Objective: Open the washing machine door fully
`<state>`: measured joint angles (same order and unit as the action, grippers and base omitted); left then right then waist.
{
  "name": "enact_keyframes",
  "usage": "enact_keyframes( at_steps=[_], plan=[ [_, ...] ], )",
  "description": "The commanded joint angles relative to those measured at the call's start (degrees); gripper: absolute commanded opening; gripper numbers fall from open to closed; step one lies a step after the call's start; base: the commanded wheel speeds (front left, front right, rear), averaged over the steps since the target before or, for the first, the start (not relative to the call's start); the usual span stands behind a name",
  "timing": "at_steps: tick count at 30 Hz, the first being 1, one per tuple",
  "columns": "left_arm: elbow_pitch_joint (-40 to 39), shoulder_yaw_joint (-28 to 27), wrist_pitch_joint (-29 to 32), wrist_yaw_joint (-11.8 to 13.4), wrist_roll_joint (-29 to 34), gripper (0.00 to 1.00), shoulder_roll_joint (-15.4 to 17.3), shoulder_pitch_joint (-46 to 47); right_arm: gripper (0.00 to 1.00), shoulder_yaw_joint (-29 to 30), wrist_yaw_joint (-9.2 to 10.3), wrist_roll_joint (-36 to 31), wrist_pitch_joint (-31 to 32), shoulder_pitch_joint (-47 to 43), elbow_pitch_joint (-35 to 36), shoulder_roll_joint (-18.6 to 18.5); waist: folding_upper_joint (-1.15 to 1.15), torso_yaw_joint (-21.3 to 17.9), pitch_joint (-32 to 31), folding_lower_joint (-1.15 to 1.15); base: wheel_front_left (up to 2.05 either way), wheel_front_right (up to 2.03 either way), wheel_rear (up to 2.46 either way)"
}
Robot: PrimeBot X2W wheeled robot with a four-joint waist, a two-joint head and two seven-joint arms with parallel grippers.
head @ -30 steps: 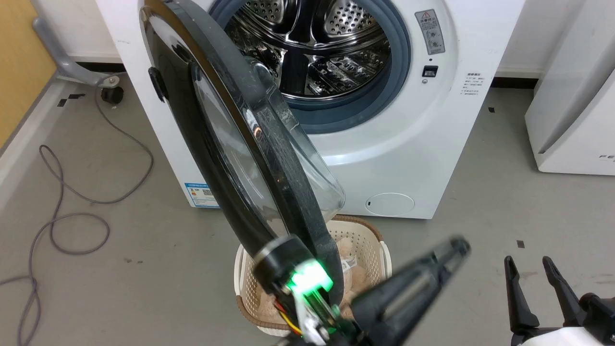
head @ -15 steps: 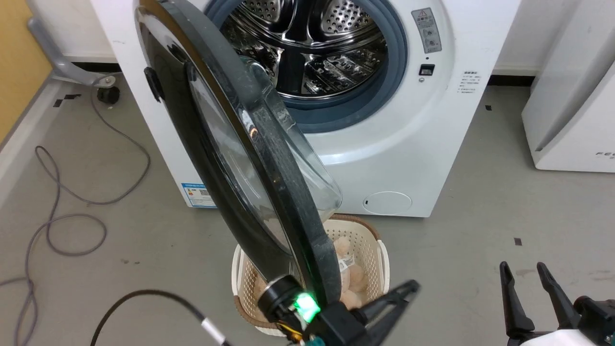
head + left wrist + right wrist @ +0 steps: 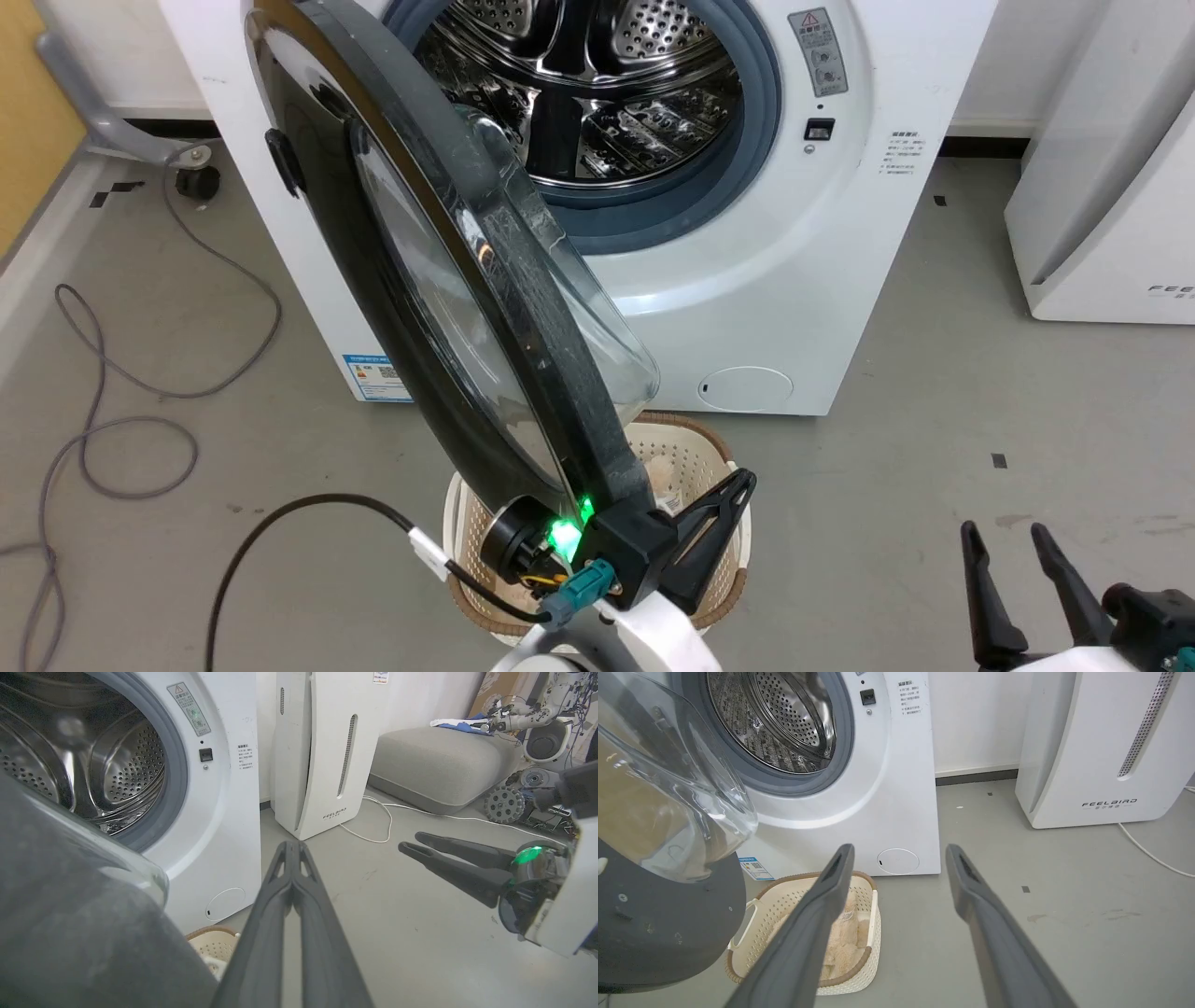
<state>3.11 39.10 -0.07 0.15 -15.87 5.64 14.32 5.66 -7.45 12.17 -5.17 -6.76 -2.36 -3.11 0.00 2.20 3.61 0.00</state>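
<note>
The washing machine [image 3: 794, 280] stands with its steel drum [image 3: 579, 84] exposed. Its round black door [image 3: 551, 317] is swung out toward me, nearly edge-on, the glass bowl [image 3: 616, 364] facing the drum. My left gripper [image 3: 744, 483] is shut on nothing, just right of the door's lower rim, and its wrist is up against that rim. In the left wrist view the fingers [image 3: 292, 845] are closed together, with the door [image 3: 70, 933] blurred at the left. My right gripper [image 3: 1004, 537] hangs open low on the right, away from the door [image 3: 658, 933].
A cream basket [image 3: 709, 457] holding a beige plush toy sits on the floor under the door. A white FEELBIRD appliance [image 3: 1102, 205] stands to the right. Grey cables [image 3: 112, 439] lie on the floor at left, and a black cable [image 3: 308, 509] runs to my left wrist.
My left gripper has moved down to the door's lower rim, its fingers reaching less far right. The camera has shifted slightly. The door's angle looks the same.
</note>
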Motion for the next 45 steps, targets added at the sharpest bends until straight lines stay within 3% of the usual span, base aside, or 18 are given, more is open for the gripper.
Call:
enact_keyframes(
  at_steps=[1, 10, 23, 33, 45],
  plan=[
    [1.12, -0.94, -0.46, 0.89, -0.22, 0.00, 0.03, 0.94, 1.00, -0.21, -0.03, 0.30, -0.30, 0.68, -0.34, 0.24, 0.00, -0.07, 0.02, 0.00, 0.00, 0.00, 0.00],
    [1.14, -3.11, -1.21, 4.61, -1.76, 0.00, 0.04, -1.85, 1.00, -0.52, -0.03, 0.97, -0.49, 0.67, -1.60, 0.24, 0.00, 0.19, -0.48, 0.00, 0.00, 0.00, 0.00],
    [-10.04, -5.95, 0.71, 10.72, -3.48, 0.00, 3.85, -12.08, 1.00, -0.85, -0.03, 1.46, -0.23, 0.25, -2.43, 0.24, 0.00, 3.78, -1.08, 0.00, 0.00, 0.00, 0.00],
    [-15.88, -6.60, 1.25, 13.65, -3.11, 0.00, 5.25, -16.09, 1.00, -0.25, -0.03, 1.40, 0.11, -0.04, -2.77, 0.24, 0.00, 11.10, -0.94, 0.00, 0.00, 0.00, 0.00],
    [-15.68, -10.20, 0.23, 16.39, -3.62, 0.00, 6.88, -17.62, 1.00, 0.13, -0.03, 1.44, 0.36, 0.44, -2.86, 0.24, 0.00, 19.29, -0.71, 0.00, 0.00, 0.00, 0.00]
  ],
)
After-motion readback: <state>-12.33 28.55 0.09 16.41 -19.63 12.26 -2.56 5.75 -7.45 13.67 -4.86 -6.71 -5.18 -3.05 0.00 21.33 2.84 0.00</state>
